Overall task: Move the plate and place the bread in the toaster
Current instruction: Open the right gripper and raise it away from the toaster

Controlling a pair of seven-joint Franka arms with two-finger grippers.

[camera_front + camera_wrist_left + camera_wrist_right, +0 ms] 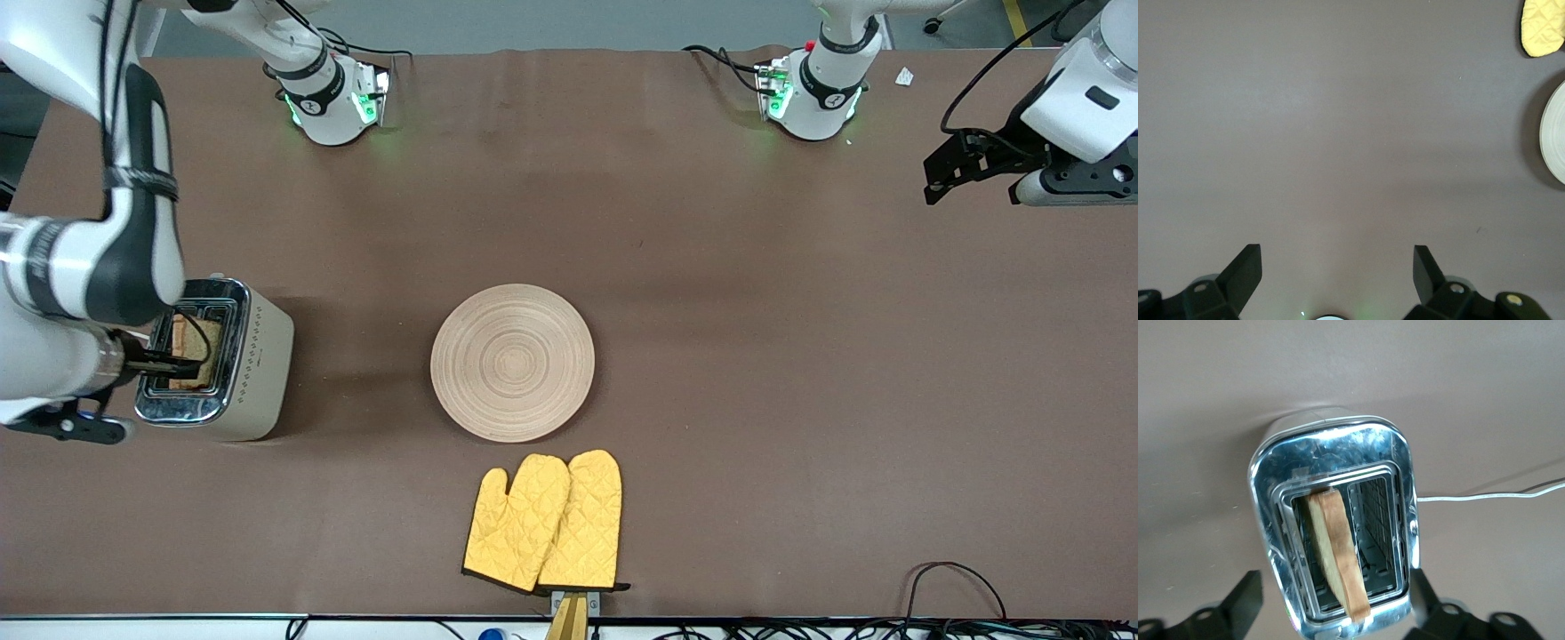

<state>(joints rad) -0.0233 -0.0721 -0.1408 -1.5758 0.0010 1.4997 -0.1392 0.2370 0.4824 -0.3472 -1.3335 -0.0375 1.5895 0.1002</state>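
The cream toaster (258, 360) with its chrome top (1331, 447) stands toward the right arm's end of the table. The bread (197, 342) leans inside one slot (1335, 547), its crust edge showing at the slot's rim. My right gripper (167, 361) hangs over the toaster, open (1335, 583), its fingers apart on either side of the chrome top and clear of the bread. The plate (513, 362) lies bare mid-table; its rim also shows in the left wrist view (1555, 140). My left gripper (947, 169) waits above the table's left-arm end, open and holding nothing (1337, 257).
A pair of yellow oven mitts (544, 520) lies nearer to the front camera than the plate; one mitt tip (1541, 27) shows in the left wrist view. The toaster's white cord (1485, 495) trails over the brown tabletop. Cables run along the table's front edge (951, 578).
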